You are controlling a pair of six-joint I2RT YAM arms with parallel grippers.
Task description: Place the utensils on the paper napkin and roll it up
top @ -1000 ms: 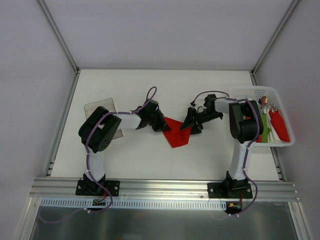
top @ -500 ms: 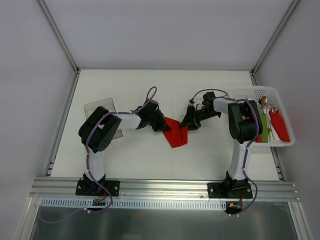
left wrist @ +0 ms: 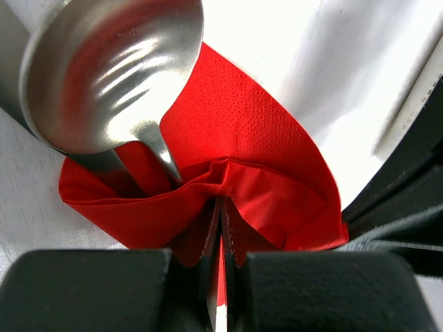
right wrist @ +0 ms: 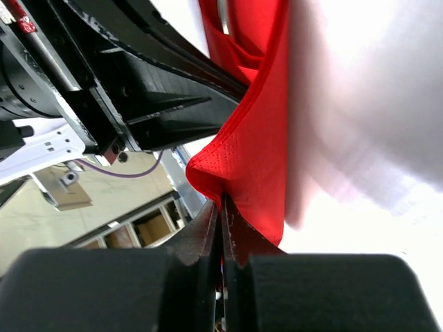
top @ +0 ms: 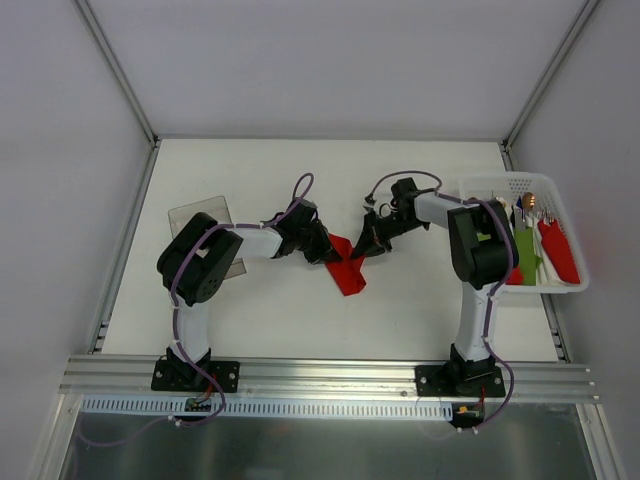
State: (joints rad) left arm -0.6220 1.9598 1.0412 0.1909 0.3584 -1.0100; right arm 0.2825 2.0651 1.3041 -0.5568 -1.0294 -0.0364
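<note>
The red paper napkin [top: 347, 271] lies folded at the middle of the table, pinched from both sides. My left gripper [top: 328, 250] is shut on its left edge; in the left wrist view the napkin [left wrist: 242, 166] bunches between the closed jaws [left wrist: 221, 228]. A silver spoon [left wrist: 111, 69], one of the utensils, lies bowl-up inside the fold, its neck running under the red paper. My right gripper [top: 368, 247] is shut on the napkin's right corner; the right wrist view shows the red paper [right wrist: 252, 152] clamped at the jaw tips [right wrist: 223, 207].
A white basket [top: 570, 275] at the right table edge holds rolled bundles and cutlery. A clear plastic sheet [top: 205, 215] lies at the back left, beside the left arm's elbow. The left arm's black link [right wrist: 159, 97] stands close across from the right gripper.
My right gripper has gone from open to shut on the napkin's right corner and moved left, folding the napkin narrower. The left gripper has kept its hold.
</note>
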